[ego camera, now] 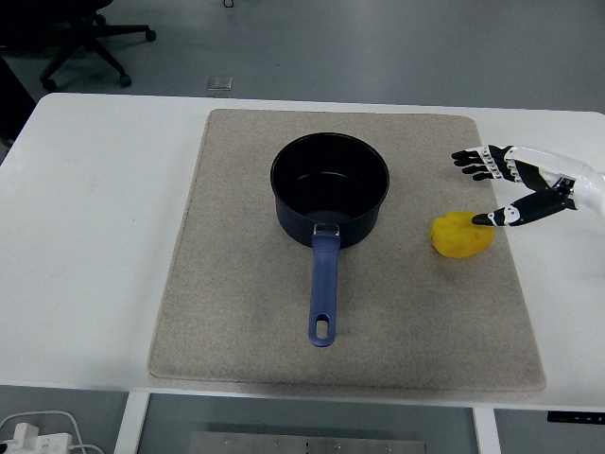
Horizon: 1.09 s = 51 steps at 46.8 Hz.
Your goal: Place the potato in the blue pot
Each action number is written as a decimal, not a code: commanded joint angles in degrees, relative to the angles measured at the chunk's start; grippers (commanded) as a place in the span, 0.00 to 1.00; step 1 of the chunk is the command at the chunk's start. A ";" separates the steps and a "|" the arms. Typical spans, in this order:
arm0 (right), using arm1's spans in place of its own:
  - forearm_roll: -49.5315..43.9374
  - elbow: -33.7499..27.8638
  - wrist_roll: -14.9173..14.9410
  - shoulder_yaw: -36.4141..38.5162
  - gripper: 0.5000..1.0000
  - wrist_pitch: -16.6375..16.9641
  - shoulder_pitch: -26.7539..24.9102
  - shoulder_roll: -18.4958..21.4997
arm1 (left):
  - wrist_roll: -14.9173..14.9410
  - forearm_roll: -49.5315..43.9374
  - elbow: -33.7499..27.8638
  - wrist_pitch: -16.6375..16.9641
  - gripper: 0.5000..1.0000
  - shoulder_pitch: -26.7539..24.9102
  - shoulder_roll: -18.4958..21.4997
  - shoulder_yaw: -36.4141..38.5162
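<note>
A yellow potato (461, 236) lies on the beige mat (236, 312), right of the blue pot (330, 187). The pot stands upright in the mat's middle, empty, its blue handle (323, 288) pointing toward the near edge. My right hand (480, 189) comes in from the right edge, open, fingers spread. It hovers just above and to the right of the potato, its thumb tip close over the potato's right end. The left arm is out of view.
The white table (95, 208) carries the mat. An office chair (80, 33) stands on the floor beyond the far left corner. A white cable and plug (33, 435) show below the table's near left edge.
</note>
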 commanded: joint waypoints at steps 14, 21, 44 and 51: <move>-1.33 3.22 0.87 -0.36 0.83 -3.81 -2.36 -0.34 | 0.00 -0.06 0.00 0.00 0.99 -0.01 0.00 0.03; -3.80 3.75 1.92 -0.28 0.83 -6.63 -4.13 0.01 | 0.00 -0.06 0.00 0.00 0.99 -0.01 0.00 0.03; -6.87 1.90 3.86 -0.45 0.74 -11.90 -7.82 2.03 | 0.08 0.02 0.00 0.00 0.99 -0.01 0.00 0.03; -6.96 1.55 3.77 -0.63 0.64 -13.92 -8.43 3.00 | 0.08 -0.06 0.00 0.00 0.99 -0.01 0.00 -0.06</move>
